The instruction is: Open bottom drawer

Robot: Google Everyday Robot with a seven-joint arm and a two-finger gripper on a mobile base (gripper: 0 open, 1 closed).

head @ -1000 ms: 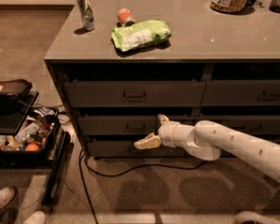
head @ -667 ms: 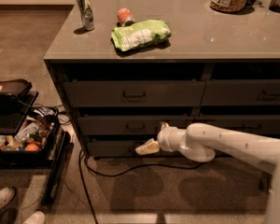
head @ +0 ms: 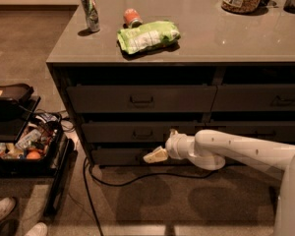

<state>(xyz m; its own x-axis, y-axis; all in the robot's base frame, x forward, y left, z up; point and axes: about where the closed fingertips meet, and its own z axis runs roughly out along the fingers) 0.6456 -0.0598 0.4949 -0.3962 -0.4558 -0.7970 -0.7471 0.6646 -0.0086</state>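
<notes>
The bottom drawer (head: 115, 156) sits lowest in the left stack, lying wide, and my gripper (head: 156, 155) is right at the middle of its front, reaching in from the right; it is open, not gripping.

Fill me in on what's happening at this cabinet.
A robot's arm reaches in low from the right, with its gripper against the front of the bottom drawer in the cabinet's left stack. That drawer looks shut, flush with the ones above it, so the opening is not yet done. On the countertop, a can and a green bag sit untouched.
</notes>
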